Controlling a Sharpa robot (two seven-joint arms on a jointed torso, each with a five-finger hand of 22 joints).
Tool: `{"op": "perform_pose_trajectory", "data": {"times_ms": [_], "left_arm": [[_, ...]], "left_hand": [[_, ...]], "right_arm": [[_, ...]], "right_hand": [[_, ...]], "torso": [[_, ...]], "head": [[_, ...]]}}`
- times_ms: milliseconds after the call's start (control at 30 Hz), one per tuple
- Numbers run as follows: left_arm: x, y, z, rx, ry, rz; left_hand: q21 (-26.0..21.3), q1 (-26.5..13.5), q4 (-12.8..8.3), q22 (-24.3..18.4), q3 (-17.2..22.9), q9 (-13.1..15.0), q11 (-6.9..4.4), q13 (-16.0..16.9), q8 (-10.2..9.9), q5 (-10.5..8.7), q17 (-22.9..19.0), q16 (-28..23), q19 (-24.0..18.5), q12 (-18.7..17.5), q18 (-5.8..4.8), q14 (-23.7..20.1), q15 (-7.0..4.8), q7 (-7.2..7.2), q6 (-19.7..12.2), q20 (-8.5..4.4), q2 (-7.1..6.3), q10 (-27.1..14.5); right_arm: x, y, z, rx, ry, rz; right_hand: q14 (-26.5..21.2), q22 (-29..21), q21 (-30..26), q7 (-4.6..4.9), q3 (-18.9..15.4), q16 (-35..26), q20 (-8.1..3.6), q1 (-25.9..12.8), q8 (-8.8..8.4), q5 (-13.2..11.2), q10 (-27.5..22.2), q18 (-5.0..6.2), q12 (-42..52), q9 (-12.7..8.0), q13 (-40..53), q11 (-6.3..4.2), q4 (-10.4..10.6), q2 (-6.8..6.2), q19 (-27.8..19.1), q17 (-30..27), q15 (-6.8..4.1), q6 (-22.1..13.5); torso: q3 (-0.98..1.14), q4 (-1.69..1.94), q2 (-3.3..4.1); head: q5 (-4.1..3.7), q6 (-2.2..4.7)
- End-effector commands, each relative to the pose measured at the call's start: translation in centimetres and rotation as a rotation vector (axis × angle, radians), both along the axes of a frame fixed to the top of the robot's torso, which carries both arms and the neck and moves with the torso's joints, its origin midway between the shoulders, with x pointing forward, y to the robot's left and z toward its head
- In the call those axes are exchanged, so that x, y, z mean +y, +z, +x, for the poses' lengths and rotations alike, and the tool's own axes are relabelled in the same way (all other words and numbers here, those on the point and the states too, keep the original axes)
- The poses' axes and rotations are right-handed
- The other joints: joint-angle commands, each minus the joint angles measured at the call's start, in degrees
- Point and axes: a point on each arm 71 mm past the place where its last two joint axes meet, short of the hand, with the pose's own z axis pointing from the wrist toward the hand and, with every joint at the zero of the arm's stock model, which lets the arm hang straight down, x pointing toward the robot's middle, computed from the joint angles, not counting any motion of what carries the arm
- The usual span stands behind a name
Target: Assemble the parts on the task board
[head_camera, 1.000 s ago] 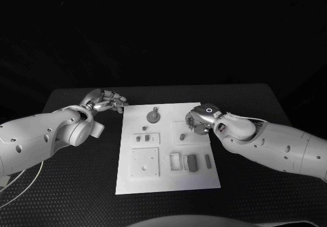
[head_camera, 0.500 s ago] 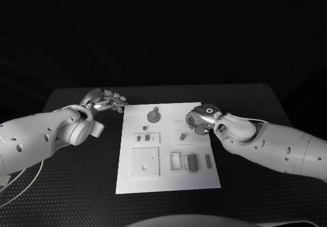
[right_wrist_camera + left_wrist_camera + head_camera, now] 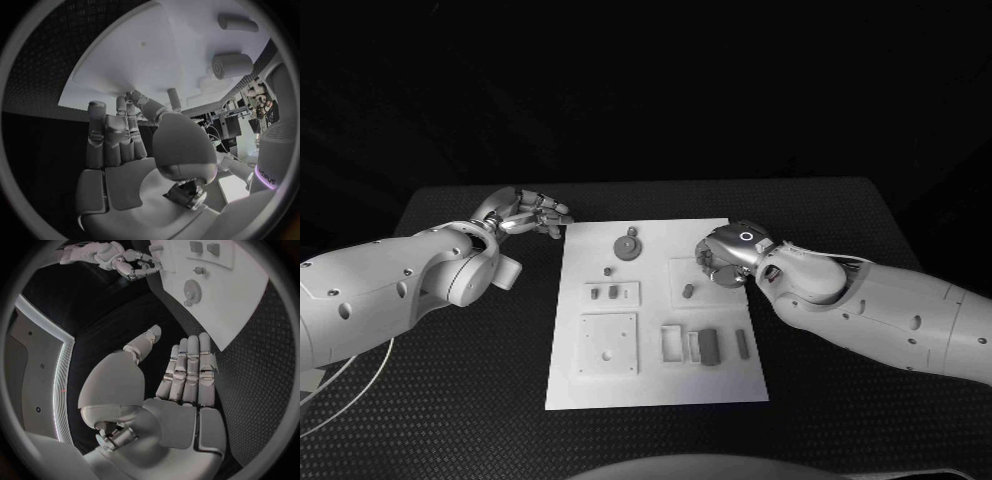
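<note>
While the left hand (image 3: 524, 213) idles, fingers spread, off the task board (image 3: 655, 380), little moves.
The right hand (image 3: 721, 254) stays still over the parts (image 3: 705, 344), fingers mostly closed.

head view looks down; wrist views close; all share task board (image 3: 653, 320).
</note>
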Motion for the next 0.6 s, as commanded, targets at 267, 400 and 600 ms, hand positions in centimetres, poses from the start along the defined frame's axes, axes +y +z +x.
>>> {"op": "perform_pose_trajectory", "data": {"times_ms": [267, 400, 600], "left_arm": [[-0.2, 0.1, 0.0, 0.001, -0.015, -0.009], [-0.2, 0.1, 0.0, 0.001, -0.015, -0.009], [-0.2, 0.1, 0.0, 0.001, -0.015, -0.009]], "left_hand": [[-0.39, -0.39, -0.11, -0.07, -0.35, -0.07, -0.07, -0.07, -0.11, -0.34, 0.13, -0.24, 0.35, -0.06, 0.65, 0.41, 0.10, -0.06, -0.44, 0.06, 0.00, -0.46], [-0.40, -0.40, -0.12, -0.08, -0.36, -0.07, -0.06, -0.08, -0.12, -0.35, 0.15, -0.26, 0.36, -0.06, 0.65, 0.42, 0.10, -0.06, -0.46, 0.06, 0.00, -0.47], [-0.41, -0.39, -0.12, -0.09, -0.38, -0.07, -0.06, -0.08, -0.12, -0.35, 0.17, -0.28, 0.38, -0.06, 0.65, 0.43, 0.10, -0.05, -0.48, 0.06, 0.00, -0.49]], "right_arm": [[-0.2, 0.9, -0.2, -0.016, -0.001, 0.011], [-0.2, 1.1, -0.1, -0.016, -0.001, 0.018], [-0.2, 1.3, -0.3, -0.013, 0.000, 0.024]], "right_hand": [[-0.26, 0.14, -0.20, -0.07, 0.00, 0.16, 0.04, 0.41, 0.42, 0.09, 2.94, 3.99, -0.06, 0.05, -0.14, -0.01, 0.05, -0.33, 0.56, 0.13, -0.76, 0.53], [-0.26, 0.15, -0.20, -0.08, 0.00, 0.15, 0.05, 0.40, 0.43, 0.09, 2.97, 3.99, -0.07, 0.05, -0.15, -0.02, 0.05, -0.33, 0.57, 0.14, -0.77, 0.55], [-0.26, 0.16, -0.20, -0.09, -0.01, 0.15, 0.05, 0.39, 0.44, 0.09, 3.02, 3.99, -0.08, 0.06, -0.17, -0.03, 0.05, -0.33, 0.58, 0.15, -0.78, 0.57]], "torso": [[-0.08, -0.10, -0.02], [-0.02, -0.12, 0.01], [-0.04, 0.02, 0.01]], "head": [[-0.07, 0.04], [-0.08, 0.07], [-0.18, 0.04]]}}
